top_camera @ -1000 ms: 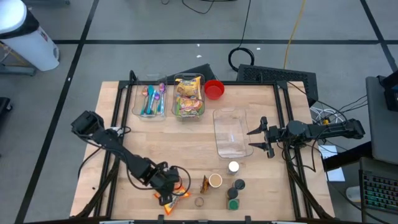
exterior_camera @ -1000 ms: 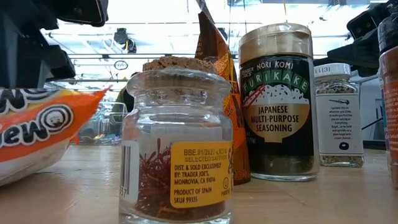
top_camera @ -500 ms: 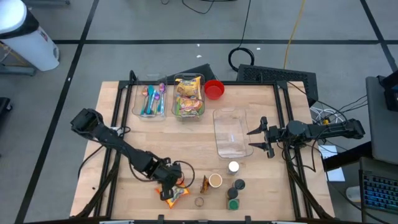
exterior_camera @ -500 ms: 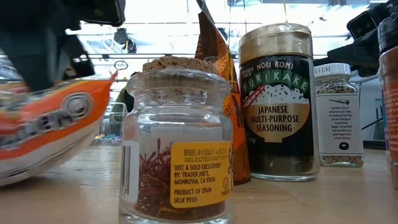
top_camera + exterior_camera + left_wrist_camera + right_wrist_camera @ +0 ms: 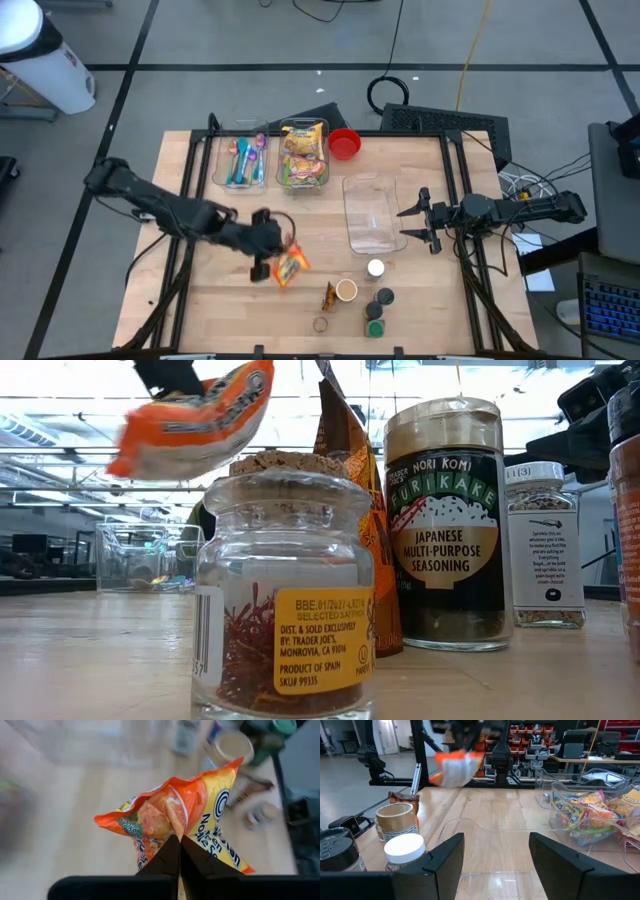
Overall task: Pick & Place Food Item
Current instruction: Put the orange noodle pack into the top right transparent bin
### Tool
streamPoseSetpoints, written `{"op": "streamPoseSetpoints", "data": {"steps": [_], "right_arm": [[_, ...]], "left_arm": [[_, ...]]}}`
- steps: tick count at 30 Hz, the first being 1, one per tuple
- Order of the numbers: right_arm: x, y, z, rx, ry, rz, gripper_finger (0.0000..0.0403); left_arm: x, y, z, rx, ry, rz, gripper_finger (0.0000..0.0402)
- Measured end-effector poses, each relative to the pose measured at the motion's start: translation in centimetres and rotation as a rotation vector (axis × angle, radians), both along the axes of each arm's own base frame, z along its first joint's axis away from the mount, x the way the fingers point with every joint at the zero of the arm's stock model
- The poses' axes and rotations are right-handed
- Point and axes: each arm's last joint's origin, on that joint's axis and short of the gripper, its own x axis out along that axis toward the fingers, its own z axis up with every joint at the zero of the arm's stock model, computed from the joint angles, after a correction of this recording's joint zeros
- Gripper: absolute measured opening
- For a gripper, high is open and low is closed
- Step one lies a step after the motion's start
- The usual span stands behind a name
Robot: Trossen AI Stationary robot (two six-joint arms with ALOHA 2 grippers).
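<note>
An orange instant-noodle packet (image 5: 291, 266) hangs above the table's near middle, with my left gripper (image 5: 276, 262) shut on it. The low view shows the packet (image 5: 195, 418) high above the jars, and the right wrist view shows it (image 5: 455, 767) farther off. In the left wrist view the packet (image 5: 187, 822) spreads out beyond my shut fingers (image 5: 178, 840). My right gripper (image 5: 420, 221) waits open at the table's right side, beside an empty clear container (image 5: 371, 214). My left gripper pinches a raised fold of the wrapper (image 5: 175, 822) near the packet's middle between its two fingers. The fingers slant down at it from the table's left. The packet is lifted clear of the table and hangs tilted below the fingertips.
At the far edge stand a clear bin of food packets (image 5: 303, 155), a bin of utensils (image 5: 240, 160) and a red bowl (image 5: 344, 143). Several spice jars (image 5: 376, 298), a small cork-topped jar (image 5: 283, 600) and a brown packet (image 5: 328, 296) crowd the near edge.
My left gripper has taken hold of the packet, which lay on the table by the near edge, and has risen with it toward the far edge, turning as it went. The packet now hangs clear of the table, tilted.
</note>
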Motion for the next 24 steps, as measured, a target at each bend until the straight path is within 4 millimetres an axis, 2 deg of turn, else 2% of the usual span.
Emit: {"op": "streamPoseSetpoints", "data": {"steps": [7,19,24], "right_arm": [[0.0,0.0,0.0,0.000,0.001,0.000,0.0217],[0.0,0.0,0.0,0.000,0.001,0.000,0.0218],[0.0,0.0,0.0,0.000,0.002,0.000,0.0216]], "left_arm": [[-0.7,4.5,2.3,0.204,-0.105,0.039,0.0005],[0.3,13.1,3.4,0.568,-0.133,0.180,0.0007],[0.7,16.5,3.6,0.792,-0.099,0.134,0.0006]]}}
